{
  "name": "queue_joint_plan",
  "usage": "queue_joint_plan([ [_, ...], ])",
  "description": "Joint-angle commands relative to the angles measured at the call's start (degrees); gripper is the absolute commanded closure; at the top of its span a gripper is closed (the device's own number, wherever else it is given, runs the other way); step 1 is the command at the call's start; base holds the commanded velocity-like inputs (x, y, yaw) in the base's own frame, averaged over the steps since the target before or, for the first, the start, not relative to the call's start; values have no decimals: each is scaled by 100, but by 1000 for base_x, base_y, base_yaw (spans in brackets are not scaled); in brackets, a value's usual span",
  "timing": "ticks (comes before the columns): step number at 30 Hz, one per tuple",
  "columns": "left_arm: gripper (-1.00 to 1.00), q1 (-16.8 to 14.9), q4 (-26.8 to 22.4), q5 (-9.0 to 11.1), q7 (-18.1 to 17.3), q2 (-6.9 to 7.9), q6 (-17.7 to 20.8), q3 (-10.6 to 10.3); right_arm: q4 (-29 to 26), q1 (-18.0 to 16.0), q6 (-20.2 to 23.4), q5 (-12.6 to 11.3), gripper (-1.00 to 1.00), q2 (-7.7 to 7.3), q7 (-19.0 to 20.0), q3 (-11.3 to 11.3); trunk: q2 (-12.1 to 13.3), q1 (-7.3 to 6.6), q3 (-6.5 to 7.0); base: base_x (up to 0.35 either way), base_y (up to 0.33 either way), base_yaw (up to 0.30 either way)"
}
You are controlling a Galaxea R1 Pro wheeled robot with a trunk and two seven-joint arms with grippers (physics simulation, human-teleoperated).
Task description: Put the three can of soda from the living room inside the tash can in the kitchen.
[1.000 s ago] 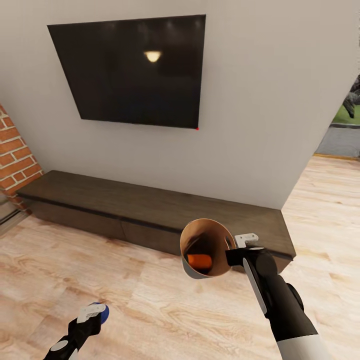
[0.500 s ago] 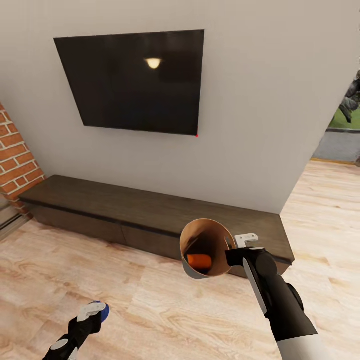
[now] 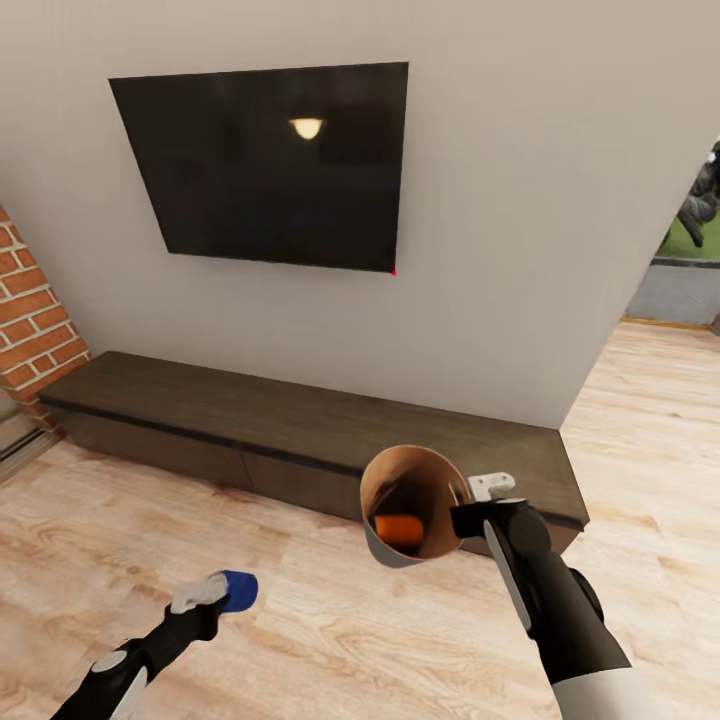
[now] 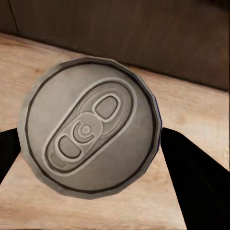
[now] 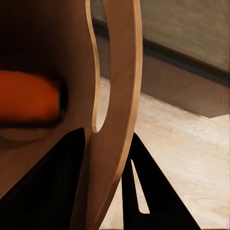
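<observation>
One blue can (image 3: pixel 238 590) clamped in left pincer (image 3: pixel 215 592), now extended forward, right pincer (image 3: pixel 478 503) gripping bin (image 3: pixel 383 545).

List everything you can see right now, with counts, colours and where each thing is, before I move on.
Blue soda can: 1, dark blue, silver top, in the left gripper.
Orange soda can: 1 visible, inside the bin.
Trash can: 1, grey outside, tan inside, tilted, held at its rim.
TV: 1, black, on the wall.
Low cabinet: 1, dark brown, below the TV.
Brick chimney: red, far left.
Floor: light wood.
Left gripper: shut on the blue can.
Right gripper: shut on the bin's rim.
</observation>
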Motion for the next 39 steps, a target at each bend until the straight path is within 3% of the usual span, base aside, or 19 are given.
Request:
queue_joint_plan([
  [1,100,0,-44,28,-310,84,189,44,34,-3,-6,-71,100,2,5,6,0,0,1,0,0,0],
  [5,100,0,-283,86,-1022,245,619,268,148,-3,-10,-70,100,3,5,10,0,0,1,0,0,0],
  [8,100,0,-564,100,-1836,343,1121,491,329,-3,-16,-70,100,3,-1,16,0,0,1,0,0,0],
  [13,100,1,-922,105,-2832,518,1653,607,697,-3,-29,-68,100,4,2,20,0,0,1,0,0,0],
  [17,100,1,-1261,106,-3393,576,2124,710,933,-3,-51,-71,100,4,3,21,0,0,1,0,0,0],
  [23,100,2,-1581,120,-3541,588,2514,750,1171,-3,-113,-76,100,4,4,21,0,0,1,0,0,0],
  [31,100,0,-1751,131,-3580,589,2633,753,1506,-3,-374,-75,100,4,4,21,0,0,1,0,0,0],
  [39,100,1,-1916,125,-4063,589,3067,760,1845,-10,-618,-73,100,12,4,21,0,0,1,0,0,0],
])
